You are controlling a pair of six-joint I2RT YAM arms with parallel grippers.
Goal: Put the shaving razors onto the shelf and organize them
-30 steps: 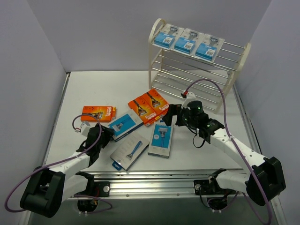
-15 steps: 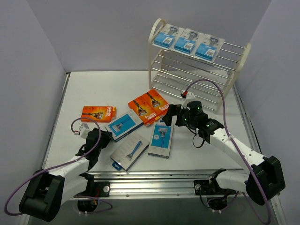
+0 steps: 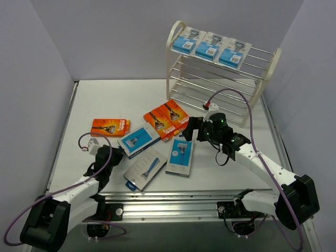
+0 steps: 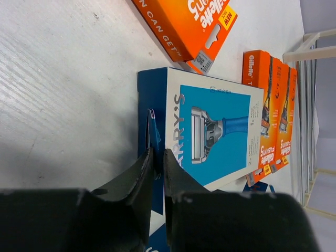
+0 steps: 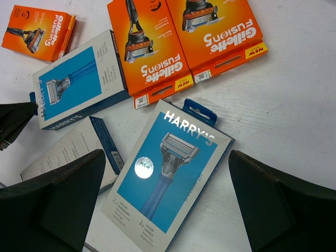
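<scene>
The shelf [image 3: 171,58] stands at the back right with three blue razor packs [image 3: 210,45] on its top tier. My left gripper [image 4: 157,152] [image 3: 116,153] has its jaws drawn nearly together around the blue hang tab of a Harry's razor pack [image 4: 220,126] [image 3: 137,139] that lies flat. My right gripper [image 5: 167,157] [image 3: 191,131] hovers wide open above another Harry's pack [image 5: 168,178] [image 3: 180,156] and holds nothing. Two orange Gillette boxes [image 5: 184,37] [image 3: 167,118] lie overlapped just beyond it.
A third orange box [image 3: 109,126] lies at the left. A pale pack [image 3: 144,169] rests face down near the front rail [image 3: 173,202]. The shelf's two lower tiers [image 3: 215,86] show bare rods. Grey walls close in the table on three sides.
The left arm has drawn back toward its base a little and its jaws have closed from wide to nearly together. The right arm and all the packs have stayed put.
</scene>
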